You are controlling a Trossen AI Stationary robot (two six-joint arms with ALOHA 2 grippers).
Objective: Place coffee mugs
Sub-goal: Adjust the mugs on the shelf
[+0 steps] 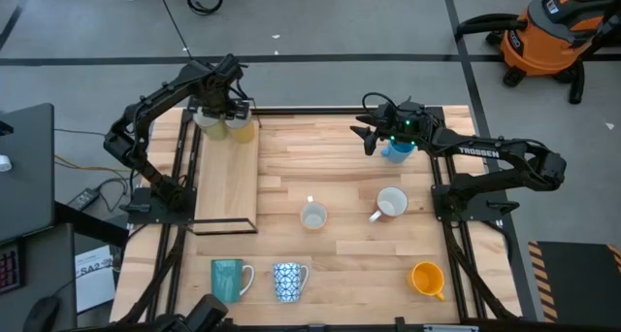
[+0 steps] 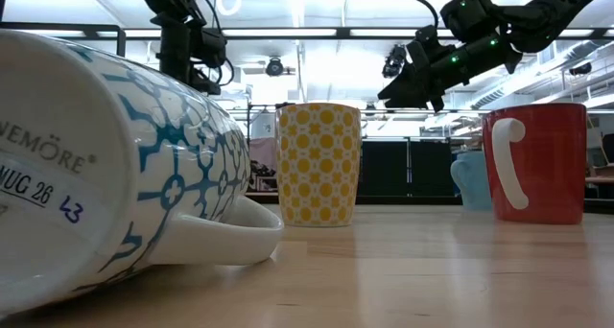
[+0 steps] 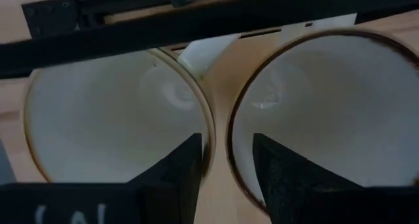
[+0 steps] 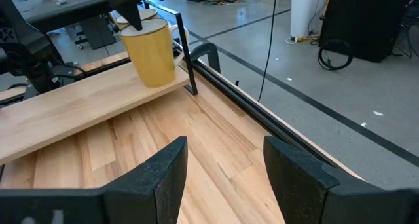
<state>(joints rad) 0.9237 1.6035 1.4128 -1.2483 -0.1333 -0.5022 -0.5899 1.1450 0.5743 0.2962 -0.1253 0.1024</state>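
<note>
Two mugs stand side by side at the far end of a raised wooden shelf (image 1: 226, 182): a cream one (image 1: 208, 124) and a pale yellow one (image 1: 242, 129). My left gripper (image 1: 227, 107) points down over them, open, with one finger above each mug's mouth and the two adjoining rims (image 3: 220, 129) between the fingers. My right gripper (image 1: 368, 136) hovers open and holds nothing, just above a light blue mug (image 1: 396, 151) standing on the table. From the right wrist view the yellow mug (image 4: 151, 52) shows with a dark finger of the left gripper at its rim. My left gripper's fingers (image 3: 175, 179) stand over the neighbouring rims of the two mugs. Whether they touch either rim cannot be told, as the view looks along the fingers.
On the table stand a yellow-patterned mug (image 2: 319, 163) and a red mug with a white handle (image 2: 537, 163). Near the front edge are a teal mug (image 1: 229, 279), a blue-and-white patterned mug (image 1: 289, 281) lying on its side, and an orange mug (image 1: 427, 279).
</note>
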